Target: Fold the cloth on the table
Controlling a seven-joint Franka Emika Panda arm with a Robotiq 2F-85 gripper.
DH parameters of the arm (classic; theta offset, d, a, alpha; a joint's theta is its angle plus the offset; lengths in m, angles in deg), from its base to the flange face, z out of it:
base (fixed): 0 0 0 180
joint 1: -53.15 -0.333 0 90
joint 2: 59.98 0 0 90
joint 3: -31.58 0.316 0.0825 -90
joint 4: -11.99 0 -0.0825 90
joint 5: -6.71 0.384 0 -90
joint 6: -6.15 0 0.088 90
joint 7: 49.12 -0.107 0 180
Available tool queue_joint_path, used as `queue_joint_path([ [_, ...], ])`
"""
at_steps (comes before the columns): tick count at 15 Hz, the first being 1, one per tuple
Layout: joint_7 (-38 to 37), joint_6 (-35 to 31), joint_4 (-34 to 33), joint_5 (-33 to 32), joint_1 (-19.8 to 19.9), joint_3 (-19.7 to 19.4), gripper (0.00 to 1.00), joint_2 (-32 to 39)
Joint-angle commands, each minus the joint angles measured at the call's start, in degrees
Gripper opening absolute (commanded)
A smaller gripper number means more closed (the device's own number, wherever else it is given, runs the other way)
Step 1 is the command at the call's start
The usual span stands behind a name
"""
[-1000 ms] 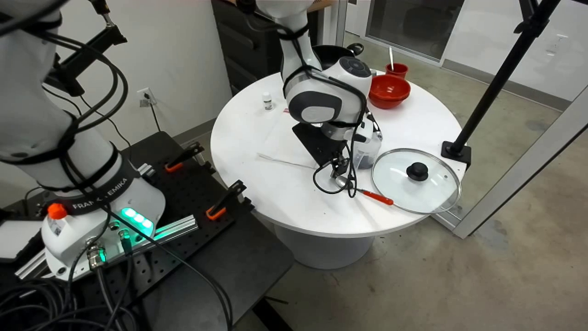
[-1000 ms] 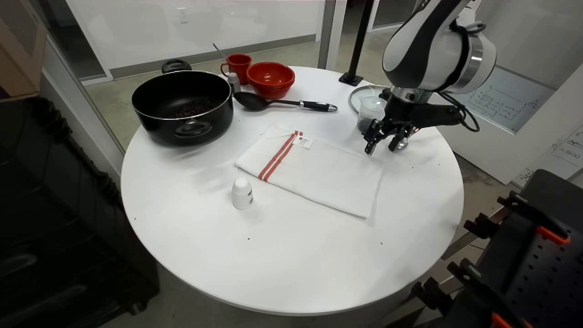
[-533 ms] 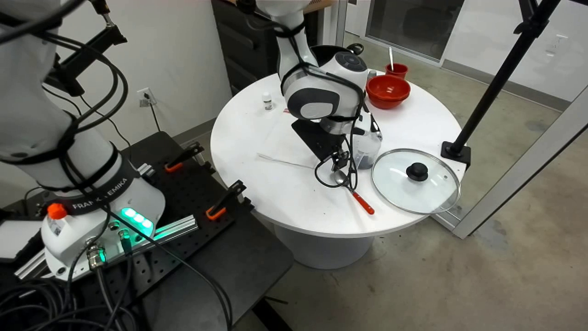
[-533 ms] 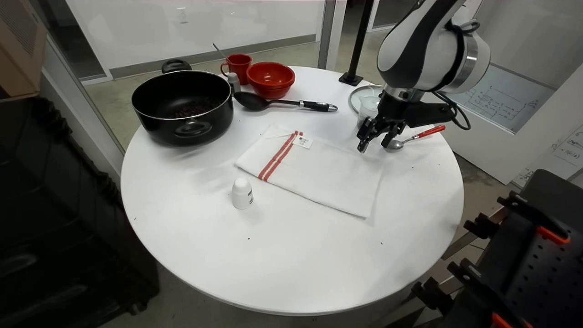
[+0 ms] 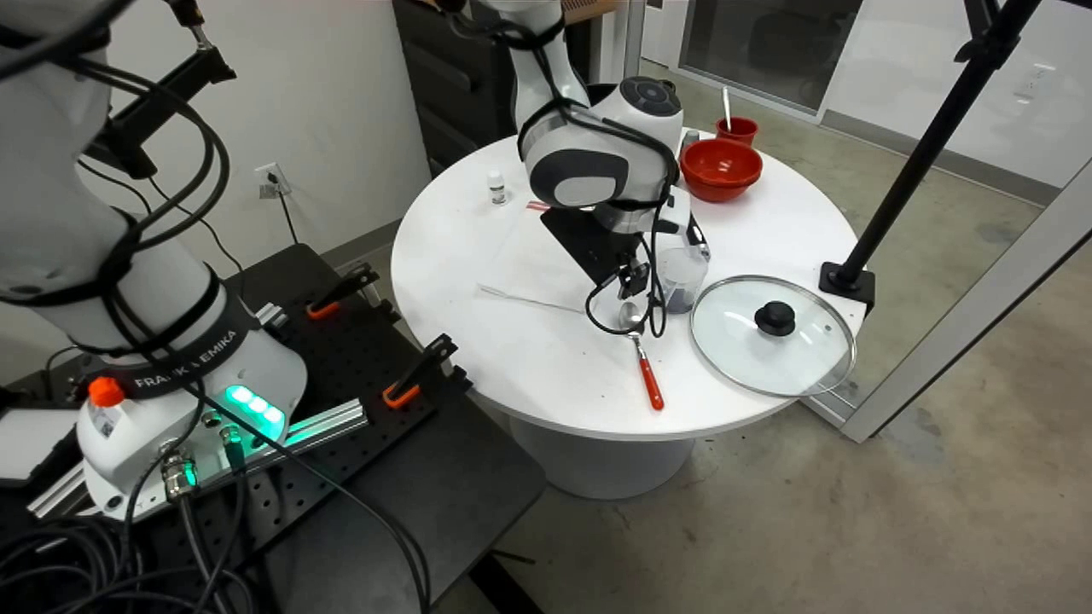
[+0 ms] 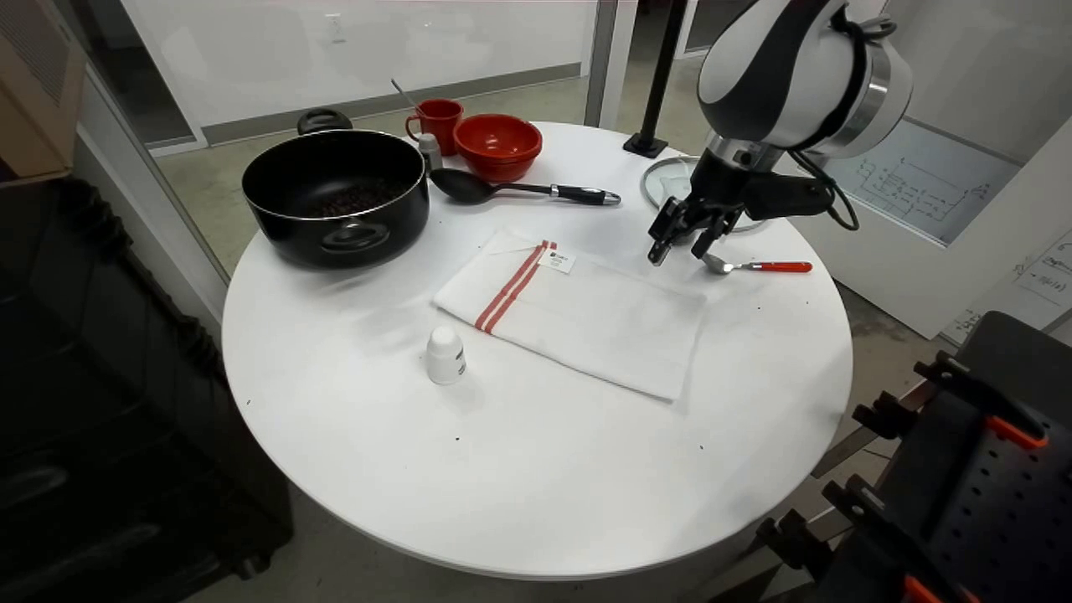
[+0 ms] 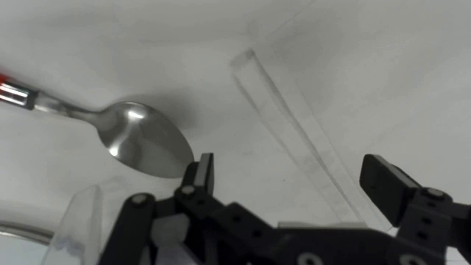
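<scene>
White walls [image 5: 341, 94] are framing a round white bench [image 6: 536, 494], and toward its rim in an exterior view a black pot [image 6: 293, 234] and red bowls [image 6: 500, 165] are standing. Near the middle the white cloth [image 6: 603, 322] is lying flat and oblong, its red stripes [image 6: 507, 289] crossing the end nearer the pot. Along one long edge the wrist view is showing several close parallel lines, so the cloth is probably resting in layers, with at least one fold done; how many, the pictures are not settling. Nothing is lifting it. The jaws are standing well apart and holding nothing, hanging by a corner at the end away from the stripes, and in the wrist view that long edge is passing between them, apparently beneath. A metal spoon [image 7: 143, 140] with a red handle is lying just beside the corner; whether a jaw is touching its tip, I cannot tell. If the task is calling for a smaller bundle, another fold is remaining, its grasp not yet made. If one fold is sufficing, perhaps only squaring the layers is remaining.
</scene>
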Motion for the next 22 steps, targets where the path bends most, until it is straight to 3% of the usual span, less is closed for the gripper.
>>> queue_joint_path([
  [1,2.2,-0.8,4.4,-0.4,4.3,4.1,1.0,-4.4],
  [3,3.6,-0.7,5.7,-0.4,6.2,6.1,1.0,-5.7],
  [8,3.9,-1.2,6.8,-1.1,6.3,6.6,1.0,-5.4],
  [17,1.2,-1.3,5.0,-3.2,2.1,0.6,1.0,-1.0],
  [19,1.1,-1.3,4.5,-3.5,1.8,-0.3,0.93,0.0],
  [22,1.0,-1.6,4.0,-3.9,1.6,-1.0,0.93,1.2],
])
